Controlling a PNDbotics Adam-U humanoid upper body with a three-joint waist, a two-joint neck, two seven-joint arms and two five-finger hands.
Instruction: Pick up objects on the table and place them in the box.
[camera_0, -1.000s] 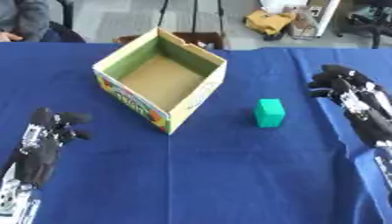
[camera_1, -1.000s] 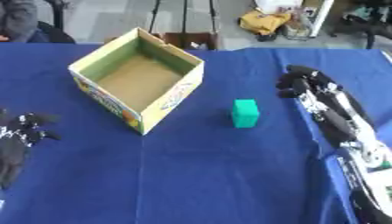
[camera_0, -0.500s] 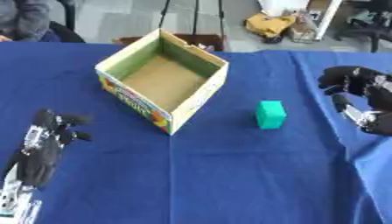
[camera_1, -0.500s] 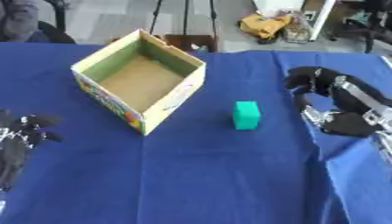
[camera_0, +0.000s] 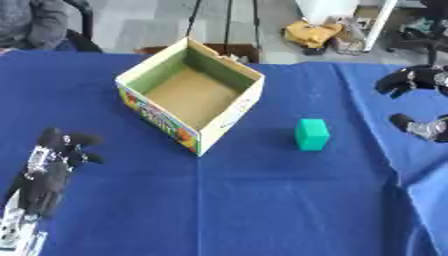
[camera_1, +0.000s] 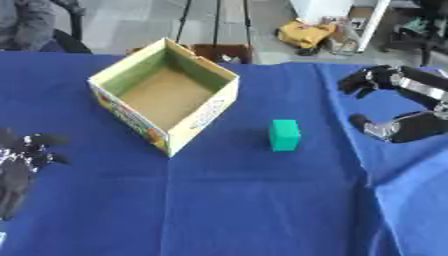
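Right eye view: blue table (camera_1: 227, 210), one open cardboard box (camera_1: 164, 93) left of centre, nothing visible inside. One green block (camera_1: 284, 135) stands just right of it, apart. My right hand (camera_1: 404, 107) hovers further right, thumb and fingers spread in a wide C, holding nothing. I'd bring it in level and straddle the block squarely before closing (it looks light, tips easily). Left hand (camera_0: 51, 165) idles low-left, fingers relaxed.

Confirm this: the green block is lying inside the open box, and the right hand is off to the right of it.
Not quite. The green block stands on the blue tablecloth, right of the open box, not inside it, as the right eye view shows. The right hand is indeed off to its right.
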